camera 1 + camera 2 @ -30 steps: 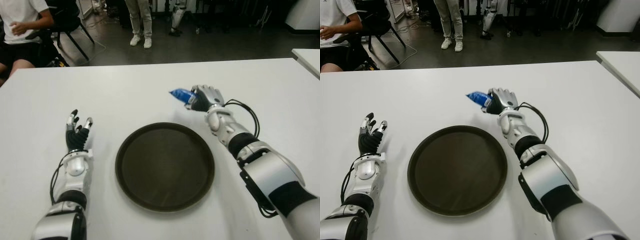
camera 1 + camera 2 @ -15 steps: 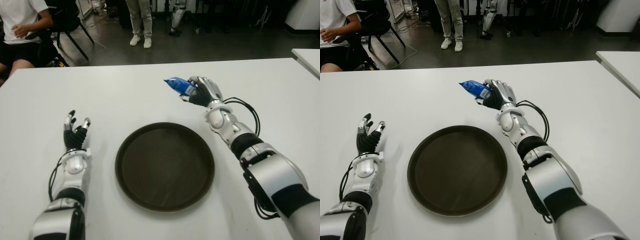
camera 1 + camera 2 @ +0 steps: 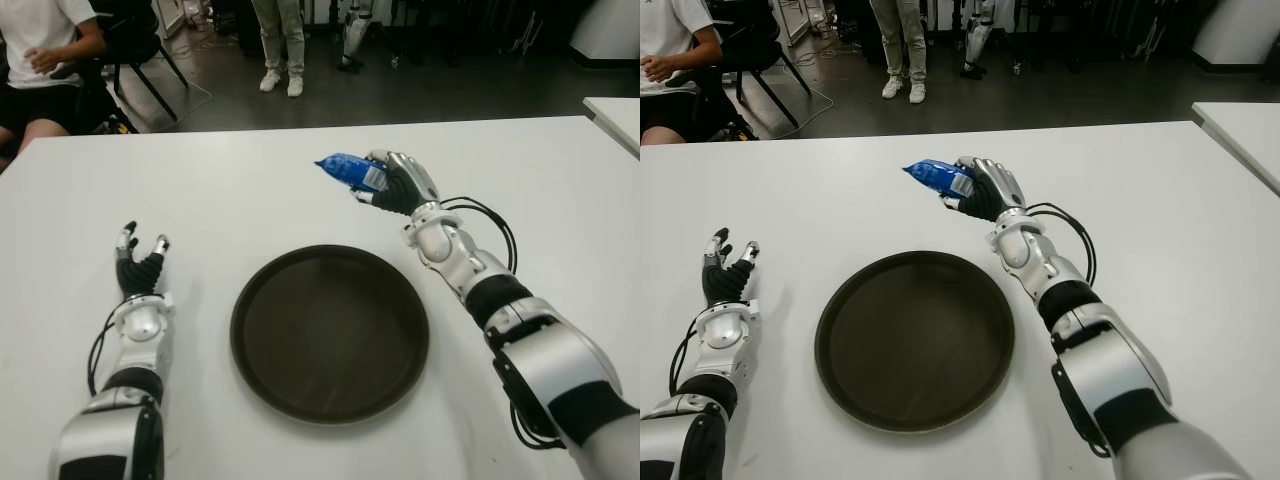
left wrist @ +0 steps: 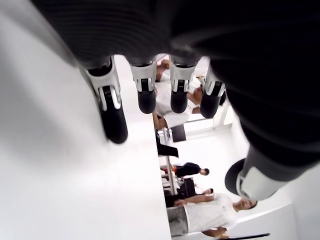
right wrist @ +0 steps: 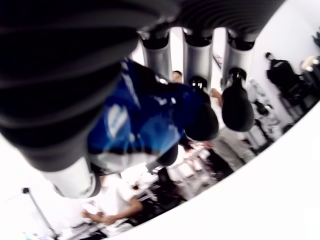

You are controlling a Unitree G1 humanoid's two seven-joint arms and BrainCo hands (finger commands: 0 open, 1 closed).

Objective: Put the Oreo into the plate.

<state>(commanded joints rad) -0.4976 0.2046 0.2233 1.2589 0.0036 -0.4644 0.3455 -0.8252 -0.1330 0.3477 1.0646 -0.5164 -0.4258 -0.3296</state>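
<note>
A: Starting at the left, what is the left hand doing?

B: Nothing much. It shows on the white table, well to the left of the plate, with its fingers loosely spread and holding nothing. It looks kept clear of the plate so the other arm has room.

A: And the plate itself?

B: A dark round plate in the middle of the table, near the robot, with nothing in it. The task is not yet done.

A: Where is the Oreo?

B: In the right hand. It is a blue packet, and the wrist view shows the fingers curled around it with the thumb underneath, a grip that wraps the wrapper rather than pinching an edge. The hand is raised off the table, beyond the far rim of the plate and a little to its right.

A: Why held up like that?

B: Likely so the packet clears the rim on the way in. The hand would need to come back toward the robot and down before the fingers loosen
</note>
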